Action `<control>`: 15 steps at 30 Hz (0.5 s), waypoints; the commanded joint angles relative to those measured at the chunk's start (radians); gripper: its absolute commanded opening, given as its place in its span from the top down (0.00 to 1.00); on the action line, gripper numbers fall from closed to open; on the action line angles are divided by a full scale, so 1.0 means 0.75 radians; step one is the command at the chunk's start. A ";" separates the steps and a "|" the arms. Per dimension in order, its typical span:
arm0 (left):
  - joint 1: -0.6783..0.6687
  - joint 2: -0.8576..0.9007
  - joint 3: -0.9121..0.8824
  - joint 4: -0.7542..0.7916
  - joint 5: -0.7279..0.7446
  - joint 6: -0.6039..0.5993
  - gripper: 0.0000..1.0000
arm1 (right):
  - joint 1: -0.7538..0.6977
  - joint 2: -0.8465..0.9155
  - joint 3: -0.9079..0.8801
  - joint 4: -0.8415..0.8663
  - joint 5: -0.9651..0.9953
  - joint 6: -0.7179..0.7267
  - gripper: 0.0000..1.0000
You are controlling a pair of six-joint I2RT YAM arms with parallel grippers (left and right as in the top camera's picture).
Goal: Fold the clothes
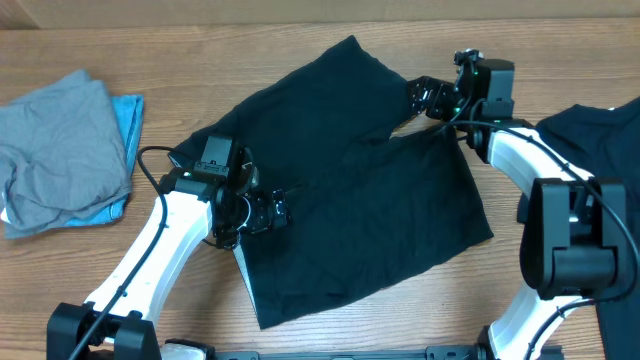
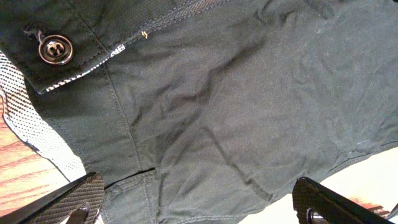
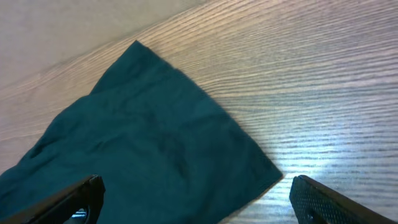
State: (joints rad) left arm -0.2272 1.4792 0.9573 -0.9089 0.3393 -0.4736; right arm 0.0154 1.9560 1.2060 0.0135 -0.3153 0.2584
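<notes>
Black pants (image 1: 370, 190) under wide-open left hand (image 2: 199, 198)

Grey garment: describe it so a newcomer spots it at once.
Start at the wooden table, then go to its left end in the overhead view. The grey garment lies folded there over a light-blue piece. It is the only grey fabric; the pants spread mid-table are black.

pants (image 1: 360, 190): plain black. waistband lining (image 2: 28, 118): white, fine black dot pattern. button (image 2: 55, 50): dark, brassy rim. folded garment (image 1: 55, 150): plain grey. piece under it (image 1: 128, 112): light blue. second garment (image 1: 600, 130): black. table (image 1: 560, 40): brown wood grain.
</notes>
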 commanded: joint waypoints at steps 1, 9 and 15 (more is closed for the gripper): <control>0.006 -0.005 0.019 0.003 -0.013 -0.017 0.00 | 0.002 0.071 0.061 -0.012 0.095 0.005 0.00; 0.006 -0.005 0.019 0.003 -0.013 -0.017 0.00 | 0.006 0.166 0.154 -0.091 0.095 -0.001 0.00; 0.006 -0.005 0.019 0.003 -0.013 -0.017 0.00 | 0.009 0.178 0.158 -0.084 0.096 -0.012 0.00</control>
State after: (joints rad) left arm -0.2272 1.4792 0.9573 -0.9089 0.3389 -0.4736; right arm 0.0196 2.0800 1.2926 -0.0555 -0.2543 0.2604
